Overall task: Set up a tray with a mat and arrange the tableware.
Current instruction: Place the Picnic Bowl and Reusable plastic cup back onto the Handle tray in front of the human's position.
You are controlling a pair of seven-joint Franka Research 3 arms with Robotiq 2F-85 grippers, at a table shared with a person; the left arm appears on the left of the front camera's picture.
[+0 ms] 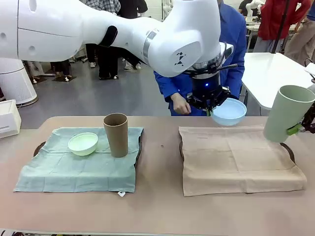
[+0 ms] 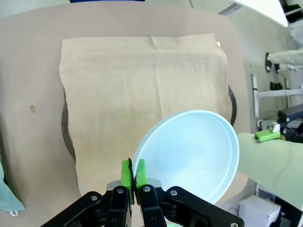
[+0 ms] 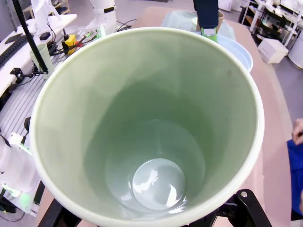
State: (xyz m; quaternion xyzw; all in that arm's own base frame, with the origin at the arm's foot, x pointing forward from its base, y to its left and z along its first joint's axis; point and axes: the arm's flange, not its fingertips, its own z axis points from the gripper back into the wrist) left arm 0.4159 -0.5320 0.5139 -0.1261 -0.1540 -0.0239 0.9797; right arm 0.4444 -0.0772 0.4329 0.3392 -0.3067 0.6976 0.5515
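Nearest us on the surface [image 1: 157, 211], the beige mat [image 1: 236, 157] lies bare over its tray. At its right edge our right end effector [image 1: 301, 129] grips the green cup [image 1: 286, 113], tilted, by its wall. Farther back, our left end effector [image 1: 211, 104] pinches the blue bowl [image 1: 229, 110] by its rim. Both look rigid, smooth, probably breakable; rim pinches may slip.

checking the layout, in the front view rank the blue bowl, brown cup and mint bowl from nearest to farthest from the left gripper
1. Blue bowl: pinched by its rim in the left gripper, above the far edge of the beige mat.
2. Brown cup: upright on the green mat, toward the picture's left.
3. Mint bowl: just beyond the cup, farther left on the same mat.
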